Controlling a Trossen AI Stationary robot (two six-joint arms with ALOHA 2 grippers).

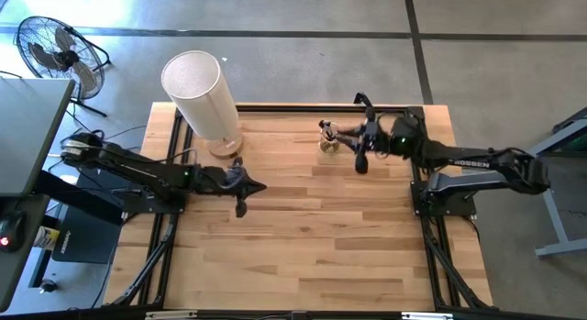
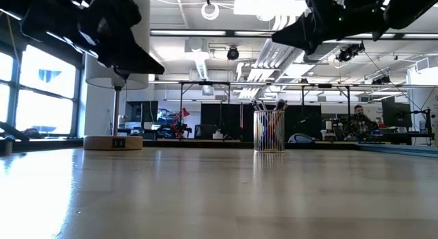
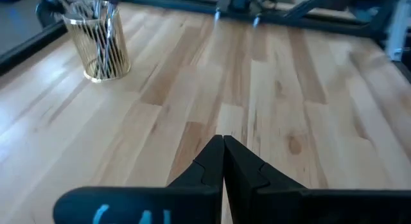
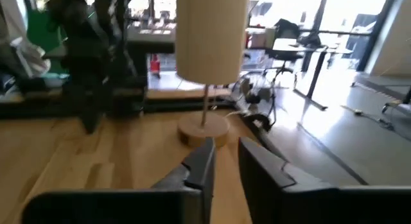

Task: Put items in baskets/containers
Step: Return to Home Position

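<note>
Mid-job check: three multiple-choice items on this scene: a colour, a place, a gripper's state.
1. The lamp shade is: A white; B black; C red.
2. The cup stands: A against the lamp; B by the right gripper; C under the left gripper.
3. The left gripper's fingers are: A wide open; B shut on the cup; C shut, empty.
Answers: 1 A, white in the high view; 2 B, the high view shows it beside that gripper; 3 C, the left wrist view shows them meeting on nothing.

On the counter [image 1: 303, 256], the brushes [image 3: 101, 31] stand in the cup [image 1: 328, 144] at one o'clock from centre, the lamp [image 1: 197, 91] at ten o'clock.
</note>
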